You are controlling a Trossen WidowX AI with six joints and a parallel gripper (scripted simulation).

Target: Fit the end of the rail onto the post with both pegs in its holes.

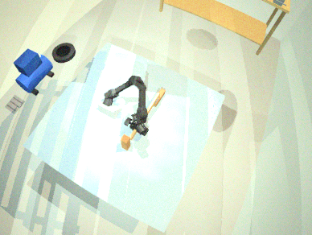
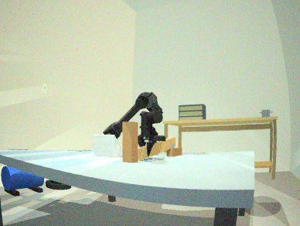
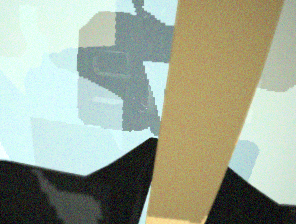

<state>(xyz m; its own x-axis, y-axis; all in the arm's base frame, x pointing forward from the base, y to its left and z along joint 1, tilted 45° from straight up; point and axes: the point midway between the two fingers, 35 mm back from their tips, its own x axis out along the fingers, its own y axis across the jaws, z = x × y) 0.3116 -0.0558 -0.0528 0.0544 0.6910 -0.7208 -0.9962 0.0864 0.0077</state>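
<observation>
Rail: gripped by jaws; should be raised level, holes aligned with pegs, before pushing postward.

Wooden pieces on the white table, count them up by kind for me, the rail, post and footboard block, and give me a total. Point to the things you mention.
Rail (image 1: pixel 157 98) (image 2: pixel 164 145) (image 3: pixel 215 100): 1
Post (image 1: pixel 125 142) (image 2: pixel 130 142): 1
Footboard block (image 2: pixel 176 151): 1
Total: 3
</observation>
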